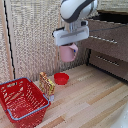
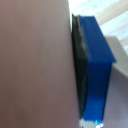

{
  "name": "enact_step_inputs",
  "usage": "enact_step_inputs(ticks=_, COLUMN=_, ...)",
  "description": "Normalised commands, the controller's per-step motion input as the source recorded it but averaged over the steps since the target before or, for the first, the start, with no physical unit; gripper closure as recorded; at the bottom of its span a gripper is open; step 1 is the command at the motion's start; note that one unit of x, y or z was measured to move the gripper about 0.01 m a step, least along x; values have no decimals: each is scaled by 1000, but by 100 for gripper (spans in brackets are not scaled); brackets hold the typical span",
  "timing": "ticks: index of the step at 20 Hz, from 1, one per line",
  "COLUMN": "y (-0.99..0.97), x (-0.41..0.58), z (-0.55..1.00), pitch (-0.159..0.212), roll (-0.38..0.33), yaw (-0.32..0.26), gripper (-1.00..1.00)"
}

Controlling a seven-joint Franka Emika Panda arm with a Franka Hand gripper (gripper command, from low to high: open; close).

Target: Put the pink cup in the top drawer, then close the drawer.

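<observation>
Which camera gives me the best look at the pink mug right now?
The exterior view: the whole pink mug hangs in the pincer beside the dresser. The wrist view shows only the mug's blurred pink side against a blue fingertip.

Bulky white arm (image 1: 77,10) w/ dark joint band, blue-tipped gripper (image 2: 95,70) fingers.

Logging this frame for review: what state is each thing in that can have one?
Gripper: shut on the pink mug, raised.
Pink mug: held in the air, upright, clear of the floor.
Top drawer: open, dark inside.
Lower drawers: closed.
Red wire basket: upright on the floor.
Red bowl: upright on the floor, looks empty.
Blue fingertip: pressed against the mug.
</observation>
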Motion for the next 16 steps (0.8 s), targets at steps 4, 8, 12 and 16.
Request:
enact_step_inputs(ticks=4, y=-41, x=473, z=901, pitch=76, roll=59, yaw=2, gripper=100)
enact_step_inputs(ticks=8, y=-140, x=610, z=960, pitch=0, roll=59, yaw=0, gripper=100)
enact_step_inputs(ticks=12, y=-72, x=604, z=880, pitch=-13, roll=72, yaw=0, gripper=100)
enact_step_inputs(ticks=16, y=-76, x=481, z=915, pitch=0, roll=84, yaw=0, gripper=100)
